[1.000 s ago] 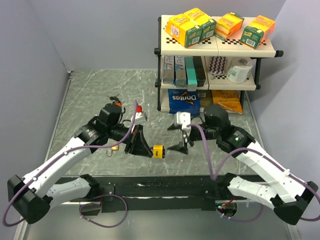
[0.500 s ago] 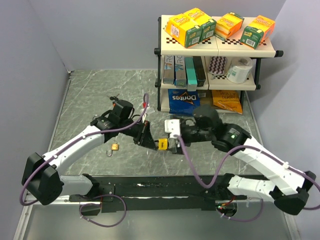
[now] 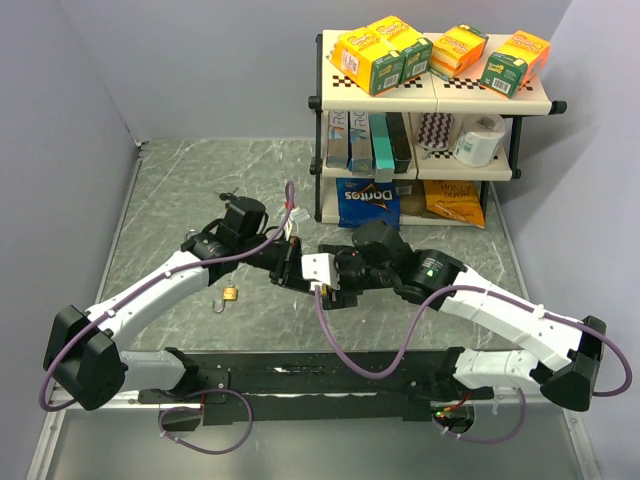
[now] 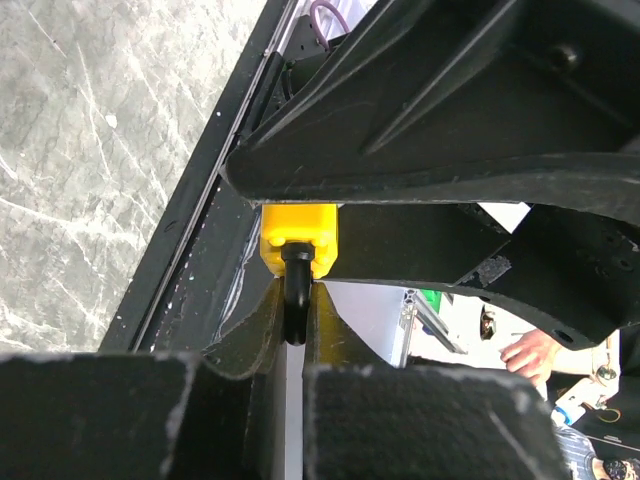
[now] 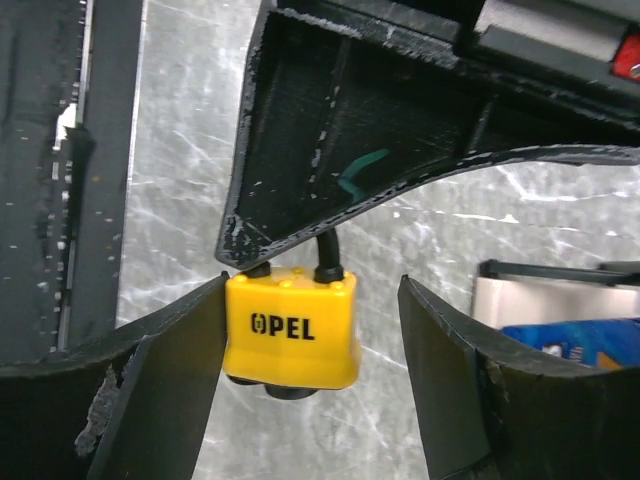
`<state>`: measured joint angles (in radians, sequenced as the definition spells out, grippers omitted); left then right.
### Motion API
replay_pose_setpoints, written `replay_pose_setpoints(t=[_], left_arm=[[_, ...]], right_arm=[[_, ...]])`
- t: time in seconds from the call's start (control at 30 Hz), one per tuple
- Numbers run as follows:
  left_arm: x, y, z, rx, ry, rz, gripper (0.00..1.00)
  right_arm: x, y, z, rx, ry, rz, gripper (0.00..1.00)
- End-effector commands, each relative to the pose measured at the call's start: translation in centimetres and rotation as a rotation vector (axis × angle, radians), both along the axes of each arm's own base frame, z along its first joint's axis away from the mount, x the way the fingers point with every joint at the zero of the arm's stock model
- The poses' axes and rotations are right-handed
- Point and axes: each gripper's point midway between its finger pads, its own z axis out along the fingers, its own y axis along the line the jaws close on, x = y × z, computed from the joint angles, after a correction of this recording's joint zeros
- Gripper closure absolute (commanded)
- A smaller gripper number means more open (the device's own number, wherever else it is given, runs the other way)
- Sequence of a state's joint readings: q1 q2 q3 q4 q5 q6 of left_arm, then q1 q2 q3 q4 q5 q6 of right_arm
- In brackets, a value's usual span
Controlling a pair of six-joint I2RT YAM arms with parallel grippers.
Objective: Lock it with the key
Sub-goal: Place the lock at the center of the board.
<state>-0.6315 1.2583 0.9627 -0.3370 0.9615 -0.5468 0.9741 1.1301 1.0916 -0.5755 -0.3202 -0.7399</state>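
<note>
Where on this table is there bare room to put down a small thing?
Bare: the back-left tabletop, between left wall and shelf rack. Crowded: the middle, where left tool and right tool meet at the yellow padlock, brass padlock beside.

A grey marbled table (image 3: 180,190) is seen across the middle of the frame. A small brass-coloured padlock (image 3: 230,293) is laid on it left of centre. A shelf rack (image 3: 440,97) is stood at the upper right, with orange-and-green boxes (image 3: 380,55) placed on top. A black rail (image 3: 300,375) is fixed along the lower edge.
</note>
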Motion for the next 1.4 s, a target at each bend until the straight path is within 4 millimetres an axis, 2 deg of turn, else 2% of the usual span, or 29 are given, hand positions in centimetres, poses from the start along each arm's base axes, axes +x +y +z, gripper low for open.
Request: replay_pose_setpoints(t=[0.0, 0.23, 0.27, 0.33, 0.37, 0.4, 0.43, 0.47, 0.5, 0.57, 0.6, 0.63, 0.67, 0.73, 0.77, 0.83, 0.87, 0.93, 0.97, 1.07, 1.1, 1.13, 1.17, 1.2, 1.27, 1.37], left_arm=[[0.2, -0.3, 3.0, -0.082, -0.075, -0.005, 0.99], [0.3, -0.4, 2.9, -0.079, -0.068, 0.003, 0.99], [0.3, -0.4, 2.9, -0.078, -0.067, 0.003, 0.99], [0.4, -0.3, 2.9, -0.076, -0.074, 0.006, 0.99], [0.2, -0.3, 2.8, -0.074, -0.073, 0.002, 0.99], [0.2, -0.3, 2.7, -0.074, -0.074, -0.001, 0.99], [0.2, -0.2, 2.8, -0.075, -0.08, 0.0, 0.94], [0.3, -0.1, 2.7, -0.075, -0.091, 0.001, 0.88], [0.5, 0.1, 2.7, -0.075, -0.11, 0.003, 0.65], [0.9, 0.6, 3.2, -0.079, -0.155, 0.027, 0.44], [1.6, 1.1, 3.4, -0.078, -0.188, 0.048, 0.25], [2.0, 1.4, 3.6, -0.081, -0.216, 0.064, 0.11], [2.3, 1.9, 4.1, -0.085, -0.256, 0.091, 0.04], [3.4, 3.0, 4.8, -0.083, -0.335, 0.144, 0.04], [4.3, 3.7, 4.9, -0.076, -0.356, 0.186, 0.04], [4.8, 4.6, 4.8, -0.063, -0.366, 0.224, 0.04], [5.3, 5.1, 4.8, -0.055, -0.37, 0.253, 0.04], [5.8, 5.8, 4.9, -0.042, -0.383, 0.303, 0.04], [6.1, 6.0, 4.9, -0.04, -0.396, 0.327, 0.04], [7.8, 7.4, 4.9, -0.008, -0.452, 0.483, 0.04], [8.4, 7.9, 4.9, 0.002, -0.46, 0.539, 0.04], [9.5, 9.0, 5.6, 0.014, -0.512, 0.638, 0.04], [10.0, 9.3, 5.7, 0.002, -0.546, 0.671, 0.04], [10.4, 9.7, 6.2, -0.008, -0.585, 0.7, 0.04], [10.7, 10.2, 6.9, -0.023, -0.656, 0.729, 0.04], [11.0, 9.8, 7.4, -0.017, -0.637, 0.715, 0.04]], right_arm=[[0.8, 0.5, 1.3, 0.028, -0.097, 0.002, 0.27], [0.7, 0.3, 0.7, -0.002, -0.139, 0.023, 0.41], [0.7, 0.3, 0.6, -0.002, -0.142, 0.024, 0.48], [0.8, 0.2, 0.6, -0.001, -0.143, 0.019, 0.55], [0.8, 0.2, 0.6, -0.001, -0.145, 0.018, 0.63], [0.9, 0.1, 0.6, 0.0, -0.145, 0.012, 0.68], [0.8, 0.1, 0.8, 0.002, -0.146, 0.009, 0.72], [0.9, -0.1, 0.6, -0.003, -0.142, 0.0, 0.79], [0.9, -0.3, 0.5, -0.009, -0.139, -0.006, 0.83], [1.1, -1.1, 0.3, -0.011, -0.113, -0.036, 0.93], [1.0, -1.4, 0.1, -0.01, -0.092, -0.045, 0.96], [1.5, -2.1, 0.3, 0.007, -0.068, -0.087, 0.99], [1.7, -2.6, 0.1, 0.007, -0.05, -0.112, 1.0], [2.1, -3.8, -0.1, 0.032, 0.017, -0.175, 1.0], [3.7, -5.3, -0.3, 0.044, 0.049, -0.263, 1.0], [4.3, -6.8, -1.3, 0.071, 0.182, -0.382, 1.0], [5.7, -8.6, -1.8, 0.08, 0.22, -0.477, 1.0], [6.8, -11.0, -3.6, 0.084, 0.294, -0.637, 1.0], [7.9, -13.0, -4.3, 0.09, 0.317, -0.737, 1.0], [8.3, -16.2, -7.1, 0.074, 0.388, -0.896, 1.0], [8.6, -17.8, -8.2, 0.069, 0.413, -0.963, 1.0], [8.9, -18.6, -8.8, 0.065, 0.415, -0.992, 1.0], [9.1, -19.4, -9.3, 0.056, 0.414, -1.019, 1.0], [9.3, -20.9, -10.4, 0.039, 0.424, -1.061, 1.0], [10.0, -22.3, -12.0, 0.006, 0.447, -1.113, 1.0], [10.7, -25.3, -14.7, -0.041, 0.531, -1.226, 1.0]])
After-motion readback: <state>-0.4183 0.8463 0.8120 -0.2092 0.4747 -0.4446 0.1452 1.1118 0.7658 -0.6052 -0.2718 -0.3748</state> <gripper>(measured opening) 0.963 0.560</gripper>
